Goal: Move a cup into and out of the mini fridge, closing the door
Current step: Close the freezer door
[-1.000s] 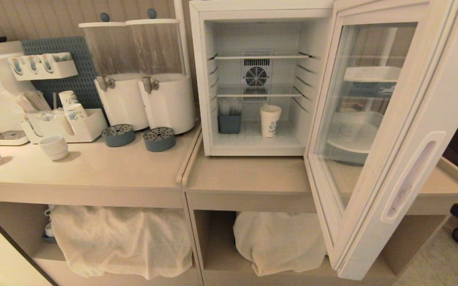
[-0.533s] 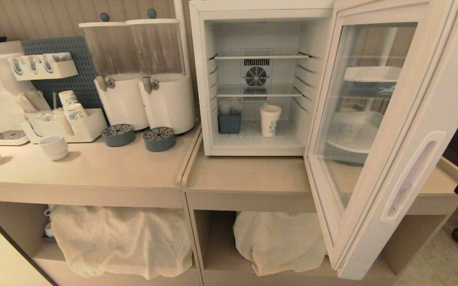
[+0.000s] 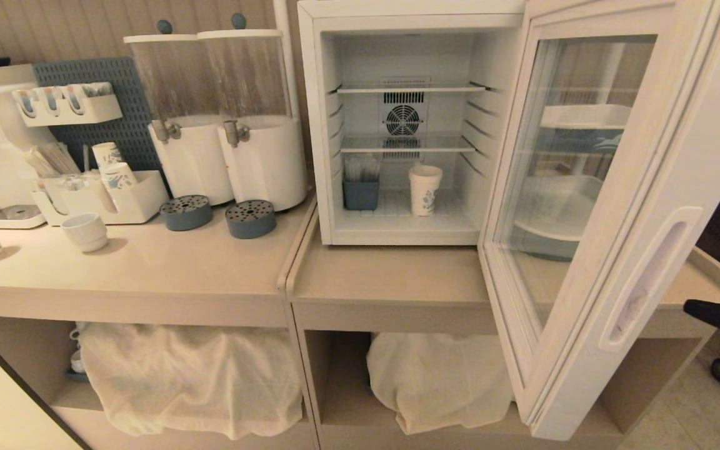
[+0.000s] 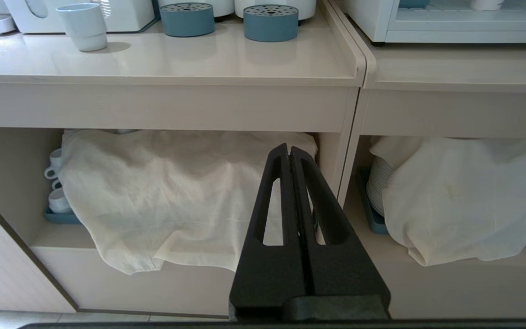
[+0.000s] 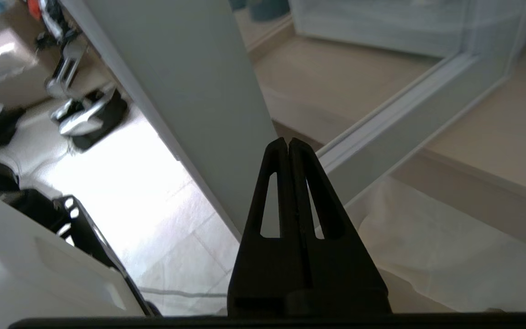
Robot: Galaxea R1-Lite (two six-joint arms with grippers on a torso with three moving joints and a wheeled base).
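Right gripper [image 5: 289,142], fingers pressed together on nothing, is reaching beside the open door [image 3: 591,219]; left gripper [image 4: 289,150] hanging clenched, low. One cup [image 3: 425,190] is standing inside the one mini fridge [image 3: 317,125].

We are seeing the door [image 3: 610,212] running off the head view's top and right edges, so its full outline is escaping us. A dark arm [image 3: 719,314] is poking in from the right edge there, its fingers lying inside the picture. White cloths [image 3: 191,375] are covering whatever is sitting on the shelves under the surface [image 3: 147,262]; only some mugs [image 4: 55,183] are peeking out beside one and a stack of plates beside the other. The print on the cup [image 3: 425,190] is showing too small for us to read.
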